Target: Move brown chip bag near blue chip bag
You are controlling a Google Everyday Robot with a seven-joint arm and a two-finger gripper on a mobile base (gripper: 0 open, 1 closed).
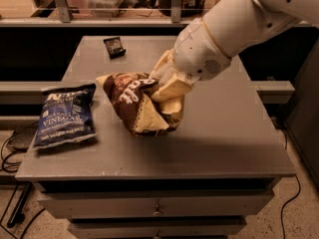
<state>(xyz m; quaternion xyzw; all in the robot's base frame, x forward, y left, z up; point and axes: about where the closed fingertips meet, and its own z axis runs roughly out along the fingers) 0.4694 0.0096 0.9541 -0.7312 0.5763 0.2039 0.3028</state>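
The brown chip bag [130,97], crumpled, dark brown with cream-yellow edges and white lettering, is at the middle of the grey table [229,133]. My gripper [167,81] comes in from the upper right on a white arm and is opening at the bag's right upper side. The bag hangs tilted, its lower edge at or just above the table top. The blue chip bag [65,116], navy with white "VINEGAR" lettering, lies flat near the table's left edge, a short gap left of the brown bag.
A small black item [114,47] lies at the back left of the table. Drawers [157,208] sit below the table front. Cables [10,153] lie on the floor at the left. A low shelf [271,87] runs behind the table.
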